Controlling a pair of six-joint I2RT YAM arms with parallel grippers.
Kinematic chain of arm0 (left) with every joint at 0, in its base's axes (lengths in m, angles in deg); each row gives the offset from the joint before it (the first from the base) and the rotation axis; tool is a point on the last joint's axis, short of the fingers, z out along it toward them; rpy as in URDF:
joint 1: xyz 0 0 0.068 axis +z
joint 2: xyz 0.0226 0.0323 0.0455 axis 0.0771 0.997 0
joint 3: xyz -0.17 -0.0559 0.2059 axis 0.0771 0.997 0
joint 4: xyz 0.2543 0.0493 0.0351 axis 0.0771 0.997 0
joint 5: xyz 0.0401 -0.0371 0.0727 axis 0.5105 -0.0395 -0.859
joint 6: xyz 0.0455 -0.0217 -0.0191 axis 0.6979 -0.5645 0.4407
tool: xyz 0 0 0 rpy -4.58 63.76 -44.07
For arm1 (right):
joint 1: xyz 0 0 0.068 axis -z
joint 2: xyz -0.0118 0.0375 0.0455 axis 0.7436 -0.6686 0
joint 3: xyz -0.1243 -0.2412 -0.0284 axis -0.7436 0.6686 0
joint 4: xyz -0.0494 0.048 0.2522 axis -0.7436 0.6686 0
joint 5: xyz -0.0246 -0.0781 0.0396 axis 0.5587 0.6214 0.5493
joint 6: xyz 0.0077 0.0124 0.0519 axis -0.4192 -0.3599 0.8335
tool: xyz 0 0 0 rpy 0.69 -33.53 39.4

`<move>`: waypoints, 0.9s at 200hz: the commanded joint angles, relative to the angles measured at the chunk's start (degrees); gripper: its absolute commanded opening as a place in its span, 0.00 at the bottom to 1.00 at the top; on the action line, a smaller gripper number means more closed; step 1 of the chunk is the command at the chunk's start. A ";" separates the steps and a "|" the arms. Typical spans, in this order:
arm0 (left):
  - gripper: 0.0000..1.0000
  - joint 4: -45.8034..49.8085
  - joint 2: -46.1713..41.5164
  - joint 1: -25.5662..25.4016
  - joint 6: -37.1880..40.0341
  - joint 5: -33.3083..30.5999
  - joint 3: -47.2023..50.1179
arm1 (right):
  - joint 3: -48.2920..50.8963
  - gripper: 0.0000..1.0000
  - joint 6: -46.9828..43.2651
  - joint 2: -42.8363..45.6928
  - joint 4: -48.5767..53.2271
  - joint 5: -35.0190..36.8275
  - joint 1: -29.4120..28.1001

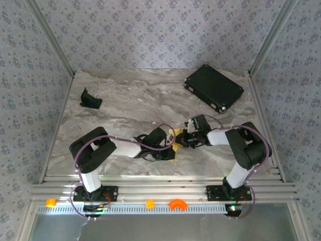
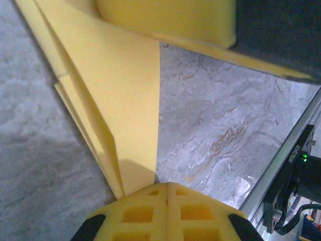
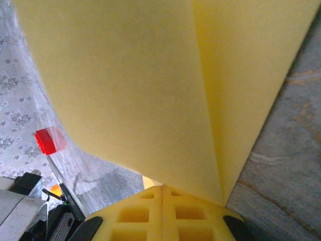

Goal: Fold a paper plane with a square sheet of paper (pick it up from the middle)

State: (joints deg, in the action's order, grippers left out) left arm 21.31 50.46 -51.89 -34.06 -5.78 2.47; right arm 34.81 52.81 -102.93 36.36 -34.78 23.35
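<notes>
far left on the table (image 1: 125,100) sits a small black bracket (image 1: 90,99), well apart from the work

the left claw (image 1: 168,143) reaches in to the front middle of the table, and its wrist view shows the two yellow pads (image 2: 145,213) pressed flat together with the lower edge of the paper (image 2: 125,100) caught between them. so that left claw (image 2: 167,187) is clamped on the paper, not wide. the paper (image 1: 173,145) lies between the two claws, already in several layers with a long crease down it

the right claw (image 1: 181,140) meets it from the other side. on its own camera this right claw (image 3: 162,188) is closed tight too, with the creased paper (image 3: 150,90) rising from the seam. a red block (image 3: 46,140) shows behind it. farther right and back lies the black case (image 1: 214,88)

i judge this as mid-fold: the paper is partly a dart and both claws grip it for the next crease. whether it touches the table i cannot tell

the next move calls for one claw to hold firm as anchor while the other lets go and turns a flap over. pulling apart could tear it
</notes>
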 commanded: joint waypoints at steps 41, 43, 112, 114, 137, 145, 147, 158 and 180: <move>0.00 10.50 -3.70 -2.87 1.88 -1.50 3.49 | 2.00 0.00 0.30 -4.18 8.35 7.41 0.13; 0.00 10.70 -3.84 -2.91 1.97 -1.59 3.54 | 2.00 0.00 0.35 -4.20 8.39 7.39 0.09; 0.00 13.66 -11.20 -4.48 4.52 -4.47 4.76 | 3.39 0.00 2.77 -2.92 5.99 6.88 -0.06; 0.00 13.44 -11.69 -4.46 4.46 -4.79 4.78 | 3.46 0.00 2.94 -2.74 5.91 6.91 -0.09; 0.00 9.96 -15.09 -2.59 3.04 -5.74 4.48 | 4.22 0.00 5.58 -1.26 4.27 6.91 -0.51; 0.00 8.49 -15.02 -1.55 2.24 -4.85 3.85 | 4.31 0.00 6.41 -0.70 3.88 6.94 -0.75; 0.00 7.89 -14.91 -1.22 2.11 -4.62 3.65 | 4.42 0.00 6.60 -0.54 3.78 6.94 -0.83; 0.00 5.11 -13.88 0.13 1.06 -3.14 2.40 | 4.40 0.00 7.47 0.14 3.52 6.83 -1.35; 0.00 3.40 -9.55 1.87 0.41 -0.77 -1.91 | 4.48 0.00 9.52 1.27 4.25 7.76 -2.34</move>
State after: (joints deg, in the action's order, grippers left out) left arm 28.80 37.48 -51.78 -32.29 -9.23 5.75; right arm 36.69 58.28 -101.43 33.10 -32.50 22.11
